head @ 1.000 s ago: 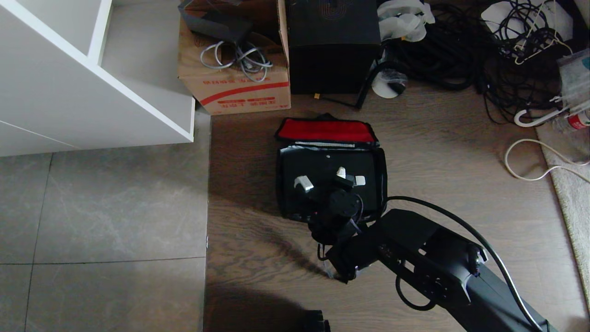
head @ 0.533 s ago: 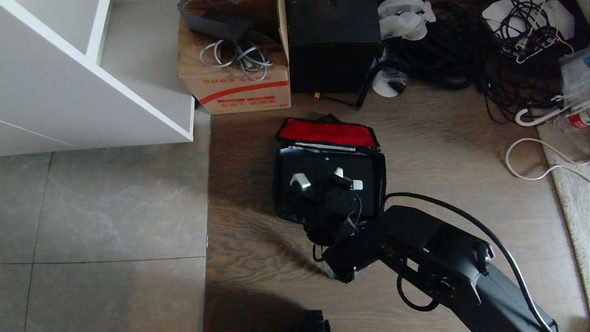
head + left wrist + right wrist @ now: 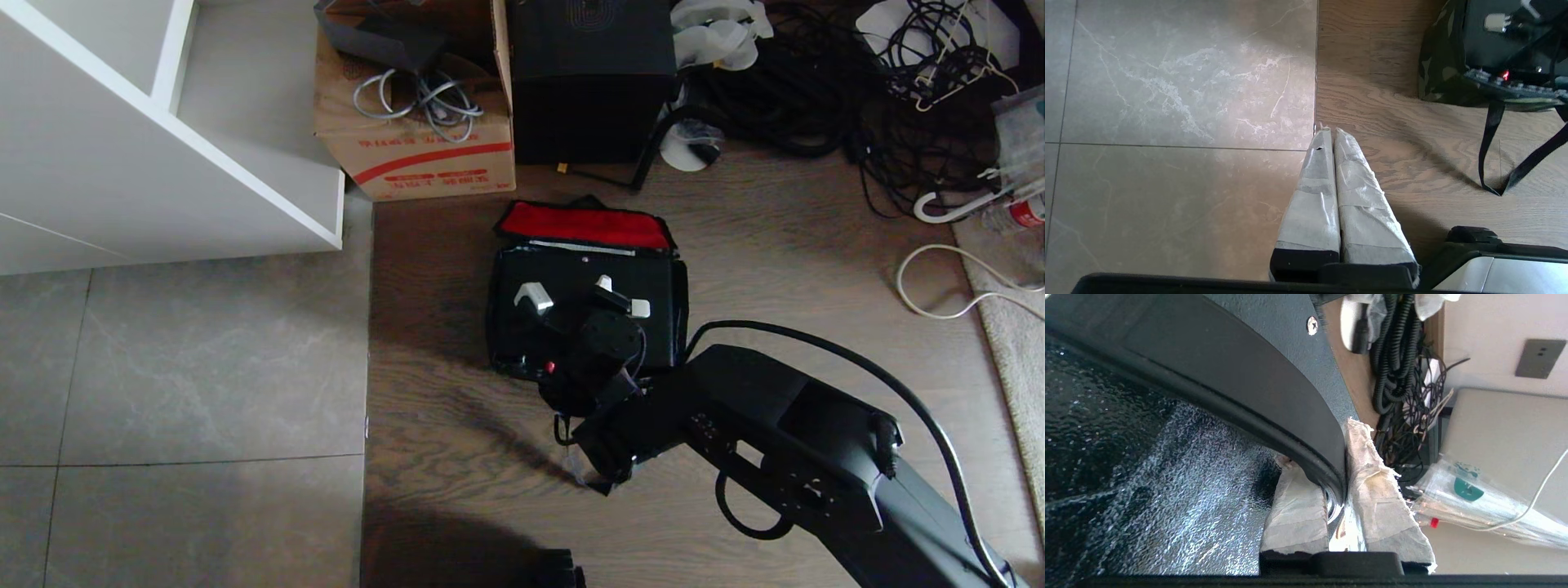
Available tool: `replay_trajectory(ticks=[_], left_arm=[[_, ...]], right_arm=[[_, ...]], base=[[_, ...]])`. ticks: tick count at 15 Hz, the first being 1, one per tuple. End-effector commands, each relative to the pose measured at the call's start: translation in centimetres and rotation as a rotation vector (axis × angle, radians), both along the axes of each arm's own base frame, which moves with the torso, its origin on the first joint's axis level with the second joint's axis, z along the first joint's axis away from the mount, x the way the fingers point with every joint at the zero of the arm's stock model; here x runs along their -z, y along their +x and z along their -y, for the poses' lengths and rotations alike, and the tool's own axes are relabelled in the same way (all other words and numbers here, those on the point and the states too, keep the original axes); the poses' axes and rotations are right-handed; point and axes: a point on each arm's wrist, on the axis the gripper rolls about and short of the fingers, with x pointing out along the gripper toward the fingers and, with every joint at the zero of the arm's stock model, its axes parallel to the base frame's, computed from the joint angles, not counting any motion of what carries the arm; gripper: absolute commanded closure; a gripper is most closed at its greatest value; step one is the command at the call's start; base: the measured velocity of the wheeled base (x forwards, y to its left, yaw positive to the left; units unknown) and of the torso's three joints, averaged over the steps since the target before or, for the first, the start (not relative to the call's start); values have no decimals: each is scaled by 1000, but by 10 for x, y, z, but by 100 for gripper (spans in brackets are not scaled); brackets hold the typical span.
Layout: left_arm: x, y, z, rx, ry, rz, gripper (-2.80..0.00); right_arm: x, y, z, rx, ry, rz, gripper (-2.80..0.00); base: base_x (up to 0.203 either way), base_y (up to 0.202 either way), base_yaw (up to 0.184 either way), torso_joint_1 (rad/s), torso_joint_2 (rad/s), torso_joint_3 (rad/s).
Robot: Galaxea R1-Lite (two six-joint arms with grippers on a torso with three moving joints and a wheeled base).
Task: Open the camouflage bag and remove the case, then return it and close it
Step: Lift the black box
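Note:
The camouflage bag [image 3: 681,314] lies open on the wood floor, its red-lined flap [image 3: 584,225] folded back on the far side. Its camouflage side [image 3: 1435,61] and black strap [image 3: 1491,139] show in the left wrist view. The flat black case [image 3: 563,273] sits in the bag, with a small red tab [image 3: 549,367] at its near edge. My right gripper [image 3: 1319,442] is shut on the case's black handle, and its wrist [image 3: 602,347] hangs over the case's near half. My left gripper [image 3: 1331,132] is shut and empty, low over the seam between tile and wood.
A brown cardboard box [image 3: 416,155] and a bulky black box [image 3: 588,82] stand just beyond the bag. A white shelf unit [image 3: 163,163] fills the far left. Tangled cables [image 3: 816,98] and a rug edge [image 3: 1012,343] lie to the right. Grey tiles [image 3: 180,367] are on the left.
My right arm has lifted the case a little with the handle still gripped, and its near edge with the red tab has come into view. The bag has slid slightly away.

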Motion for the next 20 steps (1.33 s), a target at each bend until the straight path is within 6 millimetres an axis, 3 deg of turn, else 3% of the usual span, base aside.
replay_trajectory(ticks=[1,20], left_arm=[[3,1,0,0,-1,-9,0],[3,1,0,0,-1,-9,0]], right_arm=[[-19,-4,3,6,25,29,0],[-91,-38,6,-38,110,117,0]], base=[[0,0,0,0,0,0],[0,0,0,0,0,0]])
